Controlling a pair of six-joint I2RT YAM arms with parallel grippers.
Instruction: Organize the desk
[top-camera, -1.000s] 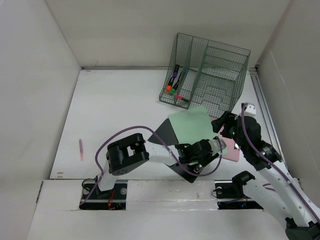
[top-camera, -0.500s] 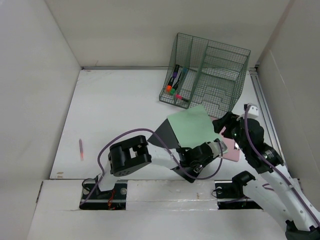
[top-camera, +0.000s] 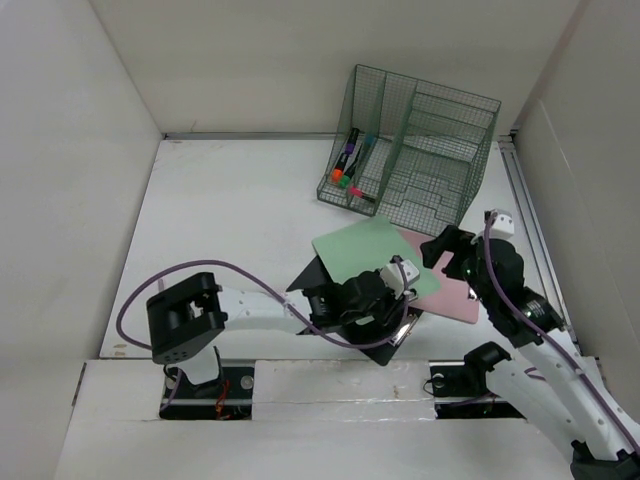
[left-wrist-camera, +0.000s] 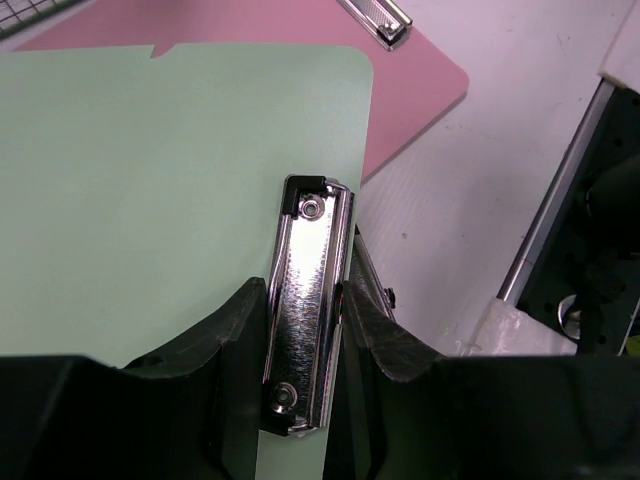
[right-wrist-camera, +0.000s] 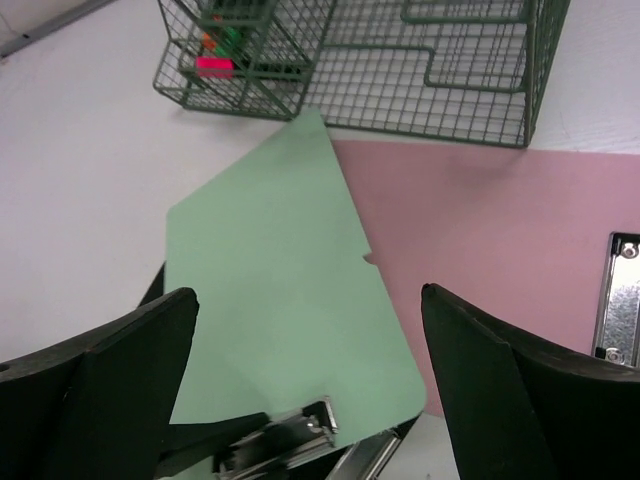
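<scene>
desk (top-camera: 230, 210): white tabletop filling the middle of the top view, walled by white panels.
wire-mesh organizer rack (top-camera: 420, 150): upper right, tilted; its big slots look empty.
pink clipboard (top-camera: 455, 295): flat at lower right, partly under the green one.
green clipboard (top-camera: 360, 250): lower centre, overlapping pink and black.
black clipboard (top-camera: 312, 275): mostly covered, one corner showing lower centre.
left gripper (left-wrist-camera: 305, 300): jaws narrow, clamped on the green clipboard's metal clip (left-wrist-camera: 310, 250).
right gripper (right-wrist-camera: 308, 295): jaws wide, holding nothing, above the boards.
markers (top-camera: 348, 160): standing in the rack's left compartment, except a pink one on the desk at left.
progress: all but one marker stowed; three clipboards not yet filed, likely early-to-middle.
</scene>
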